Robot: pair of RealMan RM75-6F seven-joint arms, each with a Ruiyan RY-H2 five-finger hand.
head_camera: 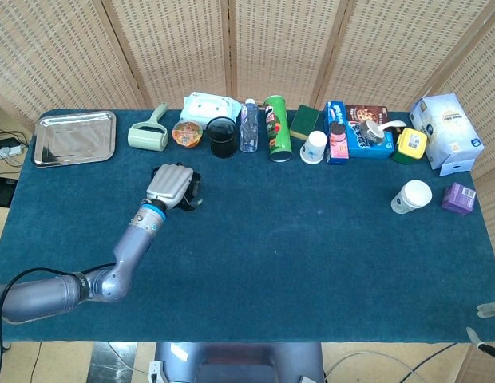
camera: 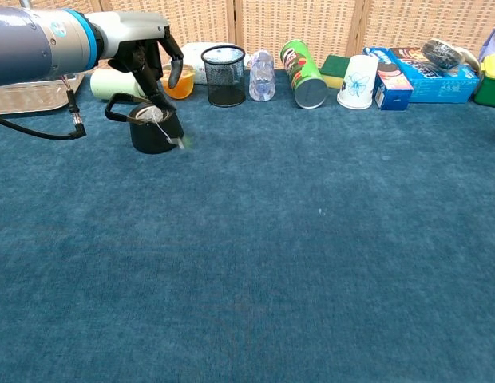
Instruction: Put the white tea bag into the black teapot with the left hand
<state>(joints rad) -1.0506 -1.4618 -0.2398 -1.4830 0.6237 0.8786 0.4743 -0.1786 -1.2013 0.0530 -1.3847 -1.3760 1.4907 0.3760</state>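
The black teapot [camera: 156, 133] stands on the blue cloth at the back left, its handle pointing left. The white tea bag [camera: 150, 116] lies in its open top. The bag's string runs over the right rim, ending in a small tag [camera: 180, 144] on the cloth. My left hand [camera: 144, 56] hovers just above and behind the pot, dark fingers [camera: 163, 86] hanging down apart and holding nothing. In the head view the left hand [head_camera: 173, 184] covers most of the pot. Only fingertips of my right hand [head_camera: 489, 309] show at the lower right edge.
Behind the pot runs a row: green roller [head_camera: 148, 136], orange bowl [head_camera: 187, 133], black mesh cup [head_camera: 222, 137], water bottle [head_camera: 248, 126], green can [head_camera: 277, 128], paper cup [head_camera: 314, 147], boxes. A metal tray [head_camera: 74, 137] sits at far left. Another paper cup [head_camera: 411, 196] stands right.
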